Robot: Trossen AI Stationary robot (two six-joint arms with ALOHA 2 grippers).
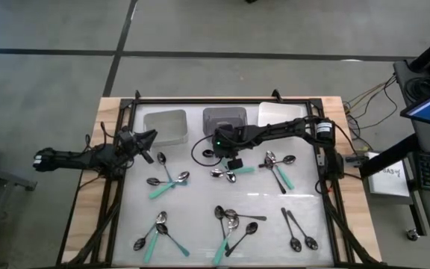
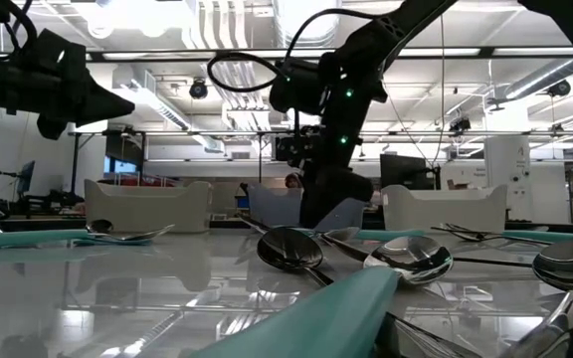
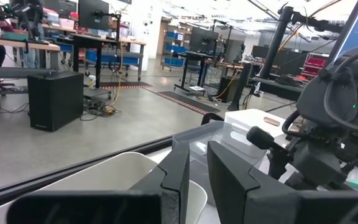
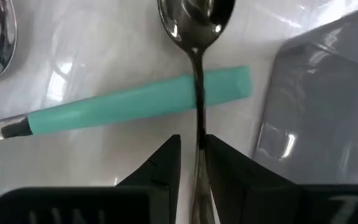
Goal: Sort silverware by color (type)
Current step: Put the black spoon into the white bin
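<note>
Jaws of the right gripper (image 4: 191, 163) straddle a black spoon (image 4: 196, 37) crossing a teal handle (image 4: 135, 99), ready for binning, while the left gripper (image 3: 192, 177) waits, nearly clenched, empty.

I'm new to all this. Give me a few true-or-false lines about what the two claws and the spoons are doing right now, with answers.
1. The right claw is about to pinch a dark spoon by its handle. True.
2. That dark spoon lies across a teal-handled spoon. True.
3. The left claw is carrying a spoon. False: it holds nothing and waits near the left bin.
4. All spoons are already in the bins. False: many still lie on the table.
5. Three bins stand along the table's far edge. True.
</note>
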